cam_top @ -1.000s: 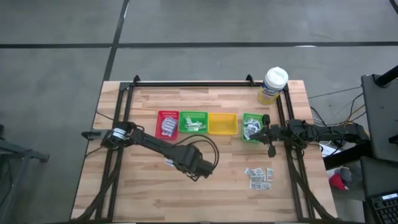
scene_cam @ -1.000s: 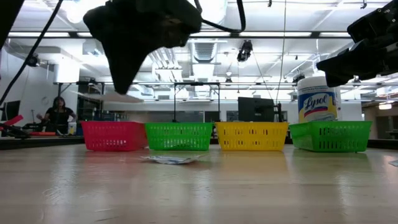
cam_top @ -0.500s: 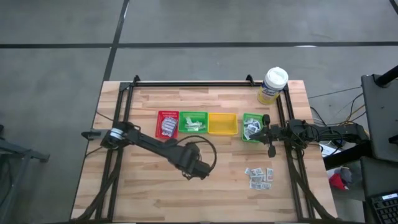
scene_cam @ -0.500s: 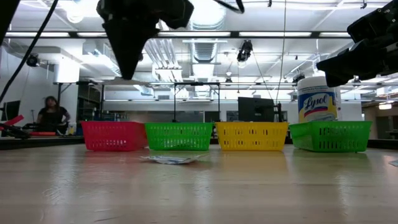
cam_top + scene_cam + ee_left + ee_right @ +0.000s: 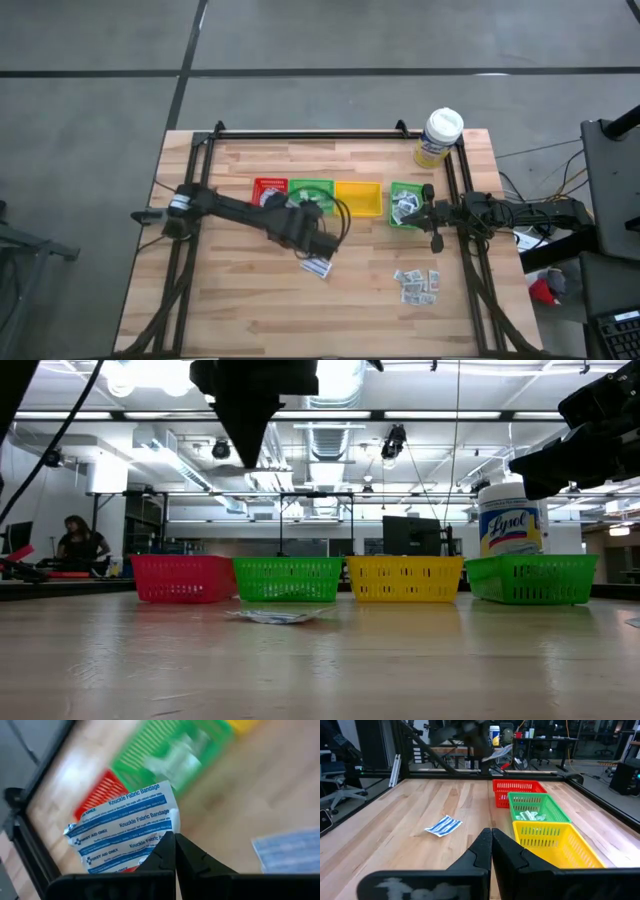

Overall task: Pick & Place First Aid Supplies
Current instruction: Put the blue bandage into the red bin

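Observation:
My left gripper (image 5: 175, 837) is shut on a white packet with blue print (image 5: 125, 830), one of the first aid supplies. It hangs above the table just on the near side of the red tray (image 5: 270, 197) and the green tray (image 5: 311, 196). A second blue-and-white packet (image 5: 318, 267) lies flat on the wood nearer the front edge. Several small packets (image 5: 417, 284) lie at the right. My right gripper (image 5: 491, 840) is shut on nothing and waits level at the table's right edge. My left gripper pinches the printed packet by its near edge (image 5: 156, 845) between its two fingers. The fingers slant down toward the table's far side. The packet sticks out past the fingertips, lifted clear of the table. One layer or several, I cannot tell.
A yellow tray (image 5: 357, 198) and a second green tray (image 5: 405, 205) continue the row toward the right. A white-lidded tub (image 5: 438, 137) stands at the far right corner. Dark frame rails (image 5: 300, 133) border the table. A person (image 5: 78, 542) sits far behind the table.
My left gripper has risen and gone toward the table's far edge, up to the red and green trays, turning its wrist and carrying the printed packet along. The packet lying on the table, hidden under the arm before, now shows and has stayed put.

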### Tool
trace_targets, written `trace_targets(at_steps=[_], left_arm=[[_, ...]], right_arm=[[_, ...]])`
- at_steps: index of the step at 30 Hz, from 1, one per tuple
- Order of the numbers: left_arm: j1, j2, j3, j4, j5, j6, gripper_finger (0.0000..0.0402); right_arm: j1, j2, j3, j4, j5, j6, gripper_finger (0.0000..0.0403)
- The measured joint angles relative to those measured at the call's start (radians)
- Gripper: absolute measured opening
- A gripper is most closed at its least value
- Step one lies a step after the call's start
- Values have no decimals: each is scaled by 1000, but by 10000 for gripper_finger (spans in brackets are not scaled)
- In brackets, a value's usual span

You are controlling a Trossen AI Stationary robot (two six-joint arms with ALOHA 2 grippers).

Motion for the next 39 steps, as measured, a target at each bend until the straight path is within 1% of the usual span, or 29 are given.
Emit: trace_targets(at_steps=[4, 8, 13, 20, 28, 34, 36, 39], left_arm=[[57, -30, -1, 0, -73, -41, 0], [108, -58, -13, 0, -110, -78, 0], [163, -109, -70, 0, -120, -154, 0], [199, -200, -201, 1, -119, -267, 0], [207, -315, -365, 70, -80, -403, 0], [226, -388, -514, 218, -10, -479, 0], [237, -395, -558, 267, 34, -485, 0], [256, -397, -617, 358, 57, -485, 0]], right_arm=[[0, 0, 0, 0, 0, 0, 8], [0, 0, 0, 0, 0, 0, 8], [0, 0, 0, 0, 0, 0, 8], [0, -1, 0, 0, 0, 2, 8], [0, -1, 0, 0, 0, 1, 8], [0, 0, 0, 0, 0, 1, 8], [0, 0, 0, 0, 0, 0, 8], [0, 0, 0, 0, 0, 1, 8]])
